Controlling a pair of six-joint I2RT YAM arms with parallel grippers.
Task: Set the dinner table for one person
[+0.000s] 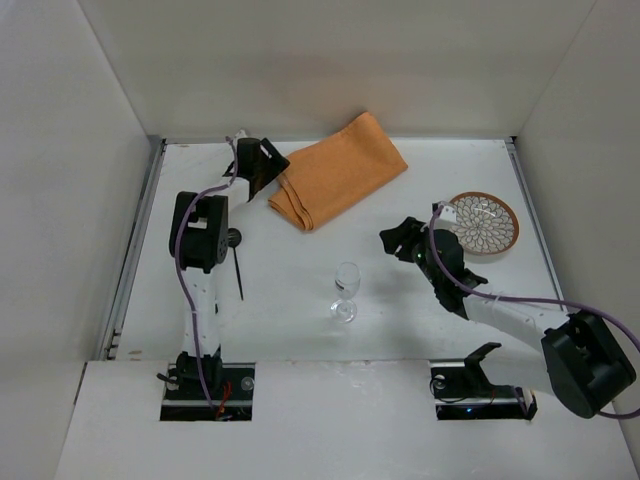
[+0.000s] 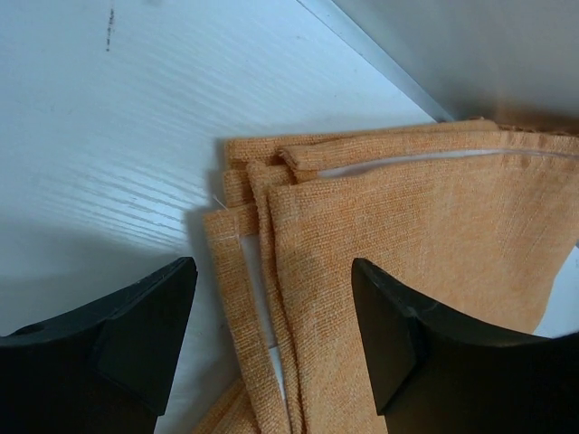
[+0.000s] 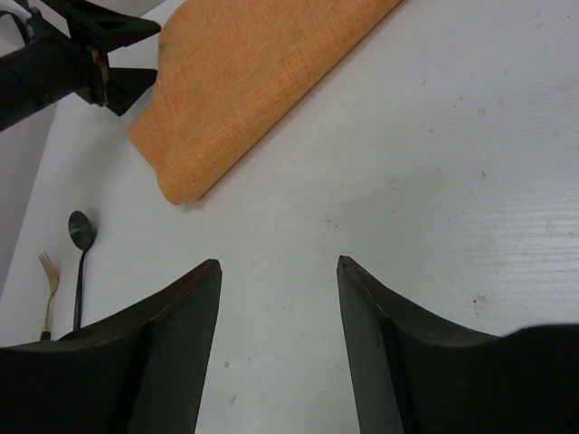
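Note:
The white dinner table has an orange folded cloth mat at its back middle. My left gripper is open at the mat's left corner. In the left wrist view its jaws straddle the mat's layered folded edge, not closed on it. My right gripper is open and empty over bare table, right of centre, also seen in its wrist view. A clear wine glass stands upright at the middle front. A round patterned plate lies at the right.
A black spoon lies by the left arm and shows in the right wrist view beside a gold fork. Metal rails and white walls bound the table on the left, back and right.

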